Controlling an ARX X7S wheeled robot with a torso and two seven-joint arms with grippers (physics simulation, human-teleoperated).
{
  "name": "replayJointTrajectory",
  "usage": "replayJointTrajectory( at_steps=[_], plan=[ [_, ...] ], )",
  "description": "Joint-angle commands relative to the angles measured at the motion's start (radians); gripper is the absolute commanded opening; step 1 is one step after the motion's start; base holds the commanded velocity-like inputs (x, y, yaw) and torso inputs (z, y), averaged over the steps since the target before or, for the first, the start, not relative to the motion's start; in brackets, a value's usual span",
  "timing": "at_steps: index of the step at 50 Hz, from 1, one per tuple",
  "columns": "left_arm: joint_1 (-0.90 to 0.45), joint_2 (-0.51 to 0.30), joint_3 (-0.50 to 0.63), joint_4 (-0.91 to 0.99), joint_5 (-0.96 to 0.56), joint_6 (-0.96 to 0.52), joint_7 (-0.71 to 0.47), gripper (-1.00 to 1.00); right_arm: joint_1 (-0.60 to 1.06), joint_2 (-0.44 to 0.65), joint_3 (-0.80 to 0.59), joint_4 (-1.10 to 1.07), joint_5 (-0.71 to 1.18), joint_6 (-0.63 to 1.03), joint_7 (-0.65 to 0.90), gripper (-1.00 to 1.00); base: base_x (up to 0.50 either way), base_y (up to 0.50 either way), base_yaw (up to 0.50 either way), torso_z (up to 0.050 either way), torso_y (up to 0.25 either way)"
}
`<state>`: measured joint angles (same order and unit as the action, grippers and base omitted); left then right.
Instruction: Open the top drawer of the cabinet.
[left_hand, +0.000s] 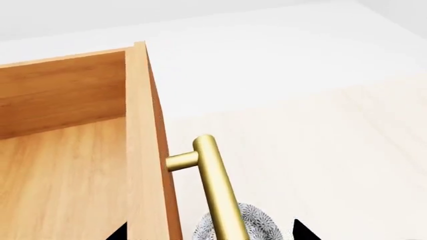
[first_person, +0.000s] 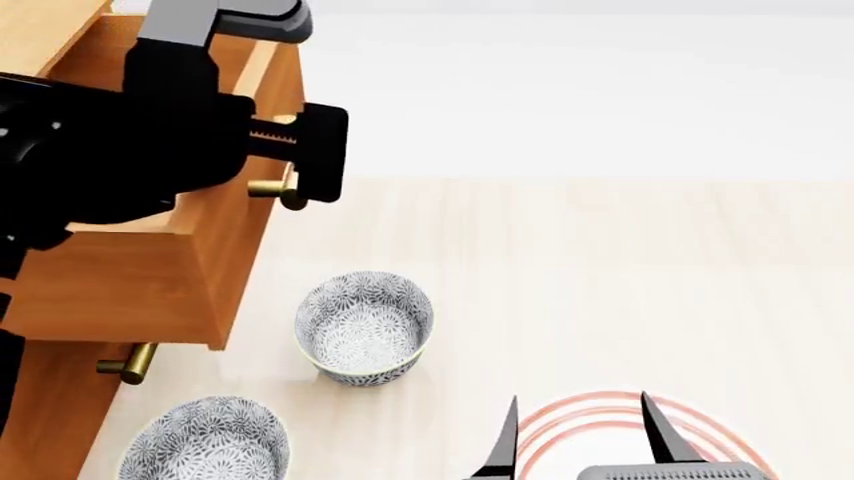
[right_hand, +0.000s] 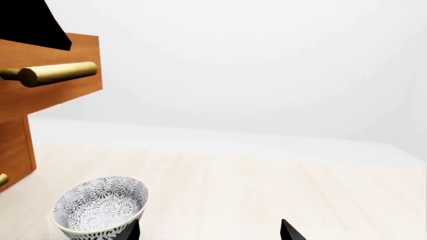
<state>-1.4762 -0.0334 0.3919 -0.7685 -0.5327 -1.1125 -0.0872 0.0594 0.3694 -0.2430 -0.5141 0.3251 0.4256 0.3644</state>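
The cabinet (first_person: 40, 420) stands at the left. Its top drawer (first_person: 134, 280) is pulled out, and its lighter wood inside (left_hand: 60, 175) shows in the left wrist view. My left gripper (first_person: 296, 160) is at the drawer's front. It is open, and its two fingertips straddle the brass bar handle (left_hand: 217, 190) with wide gaps on both sides. The handle (first_person: 283, 190) peeks out under that gripper in the head view. My right gripper (first_person: 581, 440) is open and empty, low at the front. The right wrist view shows the drawer front (right_hand: 60, 95) and handle (right_hand: 53, 74).
A patterned bowl (first_person: 363, 325) stands on the floor right of the cabinet, and another bowl (first_person: 203, 440) stands nearer the front. A red-ringed plate (first_person: 627, 415) lies under my right gripper. A lower drawer's handle (first_person: 127, 362) sticks out below the open drawer.
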Motion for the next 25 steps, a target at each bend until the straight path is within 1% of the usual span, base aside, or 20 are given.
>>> replayJointTrajectory(
  at_steps=[1, 12, 14, 18, 25],
  plan=[
    [0.062, 0.026, 0.07, 0.004, -0.341, -0.014, -0.007, 1.0, 0.001, 0.003, -0.004, -0.006, 0.002, 0.007, 0.006, 1.0, 0.0, 0.0, 0.0, 0.0, 0.0],
    [0.07, 0.03, 0.167, 0.058, -0.501, 0.003, -0.095, 1.0, 0.003, 0.005, -0.017, -0.004, -0.001, 0.006, 0.004, 1.0, 0.0, 0.0, 0.0, 0.0, 0.0],
    [0.078, 0.025, 0.185, 0.101, -0.523, -0.006, -0.114, 1.0, 0.002, 0.005, -0.016, -0.004, 0.002, 0.004, 0.004, 1.0, 0.0, 0.0, 0.0, 0.0, 0.0],
    [0.077, 0.025, 0.191, 0.121, -0.561, -0.011, -0.143, 1.0, 0.005, 0.006, -0.013, -0.007, 0.007, 0.009, 0.005, 1.0, 0.0, 0.0, 0.0, 0.0, 0.0],
    [0.063, 0.029, 0.237, 0.147, -0.681, 0.002, -0.204, 1.0, 0.015, 0.004, -0.03, -0.017, 0.002, 0.021, 0.009, 1.0, 0.0, 0.0, 0.0, 0.0, 0.0]
  ],
)
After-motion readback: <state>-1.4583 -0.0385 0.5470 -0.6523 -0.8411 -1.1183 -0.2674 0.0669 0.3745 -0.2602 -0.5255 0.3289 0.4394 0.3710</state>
